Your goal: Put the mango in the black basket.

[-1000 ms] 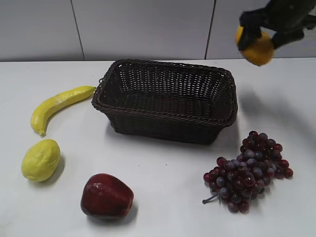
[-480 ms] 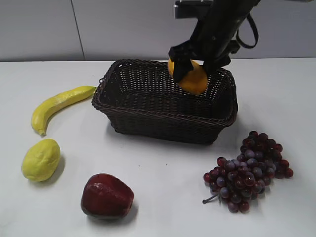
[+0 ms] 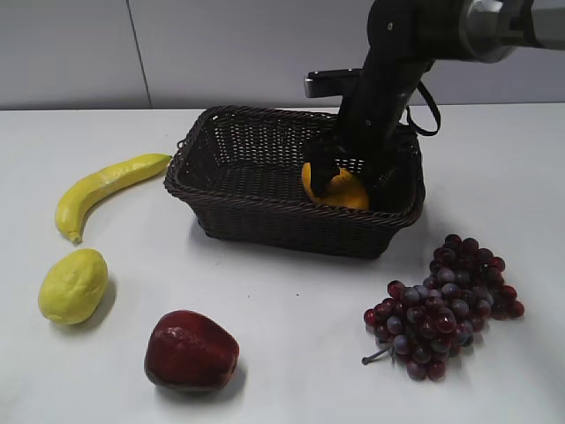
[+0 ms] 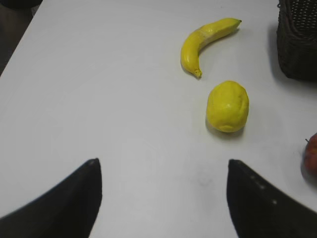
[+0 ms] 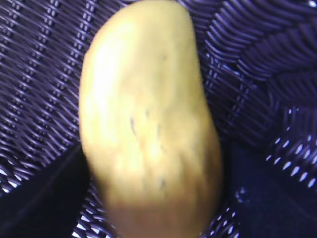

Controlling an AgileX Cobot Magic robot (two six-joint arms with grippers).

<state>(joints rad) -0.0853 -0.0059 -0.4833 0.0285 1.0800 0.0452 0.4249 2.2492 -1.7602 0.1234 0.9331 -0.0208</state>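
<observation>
The orange-yellow mango hangs low inside the black basket, at its right end, close to the floor; I cannot tell whether it touches. My right gripper is shut on the mango, with a dark finger on each side. In the right wrist view the mango fills the frame between the fingers of the right gripper, with the basket's weave behind it. My left gripper is open and empty above bare table, out of the exterior view.
A yellow banana and a pale lumpy yellow fruit lie left of the basket. A dark red apple sits at the front. A bunch of purple grapes lies at the front right.
My right arm has carried the mango from high at the right, over the basket's far rim, and down into the basket's right end. The left gripper's earlier state is not shown.
</observation>
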